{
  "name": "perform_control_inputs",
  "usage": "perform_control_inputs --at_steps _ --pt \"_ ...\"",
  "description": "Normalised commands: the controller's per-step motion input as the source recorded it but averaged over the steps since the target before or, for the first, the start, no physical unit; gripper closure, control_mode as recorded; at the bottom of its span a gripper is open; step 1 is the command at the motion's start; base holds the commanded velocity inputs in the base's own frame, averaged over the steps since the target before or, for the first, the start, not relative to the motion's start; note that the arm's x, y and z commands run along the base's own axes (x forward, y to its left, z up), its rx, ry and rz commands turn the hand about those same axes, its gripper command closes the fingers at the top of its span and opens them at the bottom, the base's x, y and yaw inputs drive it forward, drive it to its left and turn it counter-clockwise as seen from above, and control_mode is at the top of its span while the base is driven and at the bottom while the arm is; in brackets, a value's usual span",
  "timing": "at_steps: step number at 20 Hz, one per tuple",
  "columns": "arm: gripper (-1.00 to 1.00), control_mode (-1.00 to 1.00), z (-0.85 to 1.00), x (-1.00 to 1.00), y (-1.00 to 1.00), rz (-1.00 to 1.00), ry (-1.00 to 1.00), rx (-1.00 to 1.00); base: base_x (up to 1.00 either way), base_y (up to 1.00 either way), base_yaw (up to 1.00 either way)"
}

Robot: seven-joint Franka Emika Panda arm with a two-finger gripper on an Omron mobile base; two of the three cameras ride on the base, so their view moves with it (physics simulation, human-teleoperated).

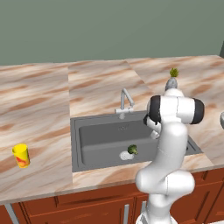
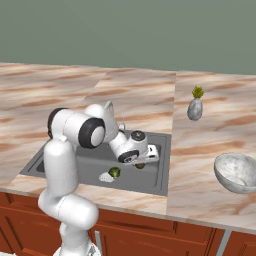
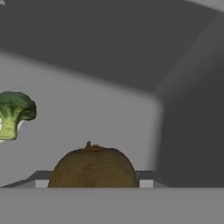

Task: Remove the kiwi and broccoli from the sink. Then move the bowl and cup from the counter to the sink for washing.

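**Desk:** Kiwi (image 3: pixel 92 168), the small brown-olive oval fruit: where is it, and is it held?

**Photographer:** Low in the large dark grey rectangular sink (image 1: pixel 100 133), near the right-hand wall. The white arm's two-finger gripper (image 3: pixel 93 179) reaches down into the basin, and its dark tips press against either side of the fruit. I read that as a pinch on the kiwi, though I cannot say whether it has left the basin floor.

**Desk:** What could go wrong from here?

**Photographer:** My judgement: the fruit is round, and the tips sit low on it, so it could squirt free on the lift and roll across the floor. The basin wall stands close beside the hand, and a hurried sideways move could clip it or the rim. The small dark green bumpy broccoli floret (image 3: pixel 15 111) lies apart, just beside the pale round drain (image 1: pixel 126 155), so a dropped kiwi might knock it.

**Desk:** And the setting?

**Photographer:** A broad pinkish-tan marble counter (image 1: pixel 39 100) with brown and white veins runs over reddish-brown wooden cabinets (image 1: pixel 87 205). A silver tap (image 1: pixel 126 103) stands behind the sink. The small bright yellow cup (image 1: pixel 21 155) waits well to the left, and the round whitish-grey bowl (image 2: pixel 237 172) to the right. A grey egg-shaped vase (image 2: pixel 195 109) with a green tuft stands farther back, and the wall (image 1: pixel 109 26) is plain grey-green.
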Motion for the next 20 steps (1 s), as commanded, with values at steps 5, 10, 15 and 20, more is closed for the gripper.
perform_control_inputs --at_steps 5,10,15,20 --pt "1.00 -1.00 0.47 -0.02 -0.10 0.00 0.00 0.00 0.00 0.00 0.00" --pt "1.00 -1.00 0.47 0.00 -0.11 0.00 0.00 0.00 0.00 0.00 0.00" --pt "1.00 -1.00 0.47 0.00 -0.08 0.00 0.00 0.00 0.00 0.00 0.00" --pt "1.00 -1.00 0.43 0.00 -0.10 0.00 0.02 0.00 0.00 0.00 0.00"
